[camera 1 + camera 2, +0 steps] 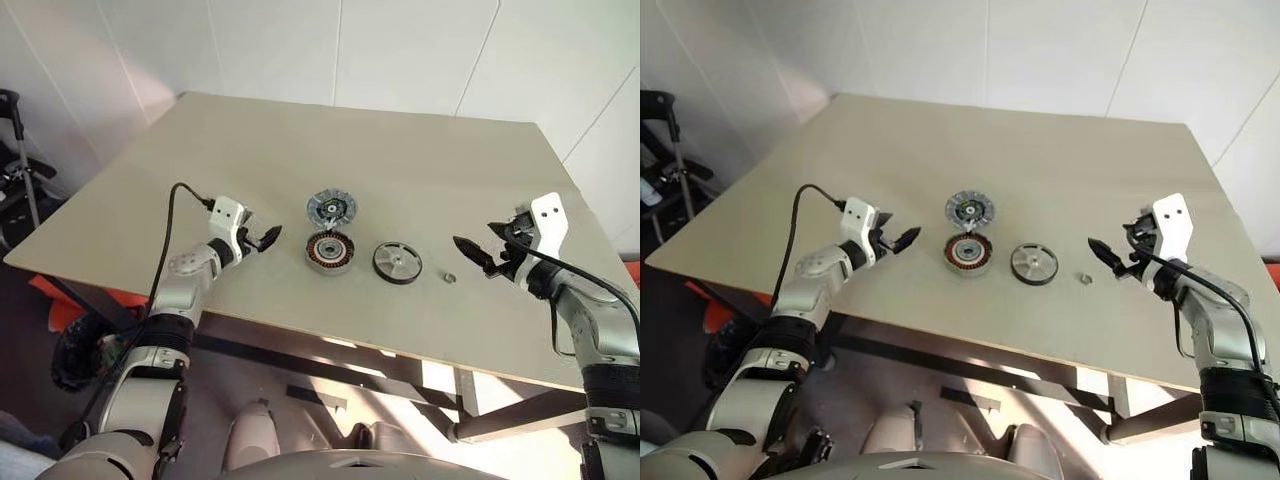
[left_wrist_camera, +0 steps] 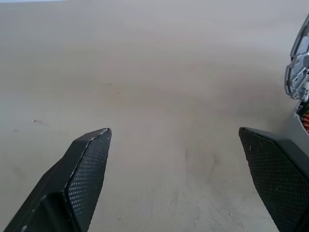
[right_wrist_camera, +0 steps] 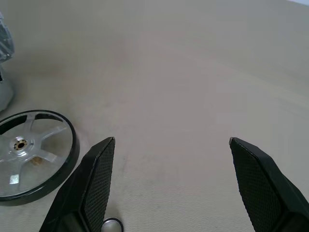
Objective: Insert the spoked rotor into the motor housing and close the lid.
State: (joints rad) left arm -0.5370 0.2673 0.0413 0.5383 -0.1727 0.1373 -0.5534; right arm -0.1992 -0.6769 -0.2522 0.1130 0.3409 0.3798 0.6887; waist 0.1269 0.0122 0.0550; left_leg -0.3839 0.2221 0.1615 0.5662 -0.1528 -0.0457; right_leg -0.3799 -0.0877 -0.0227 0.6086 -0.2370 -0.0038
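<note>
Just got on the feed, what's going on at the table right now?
Nothing is picked up yet. The left gripper and right gripper both hover open and empty over the table. Between them lie the motor housing with its copper windings showing, the lid just behind it and the spoked rotor to its right, lying flat. A tiny loose ring sits near the right gripper. The rotor is not in the housing, and the lid is off.

The beige table bears the lid, motor housing, spoked rotor; a small metal ring beside.
</note>
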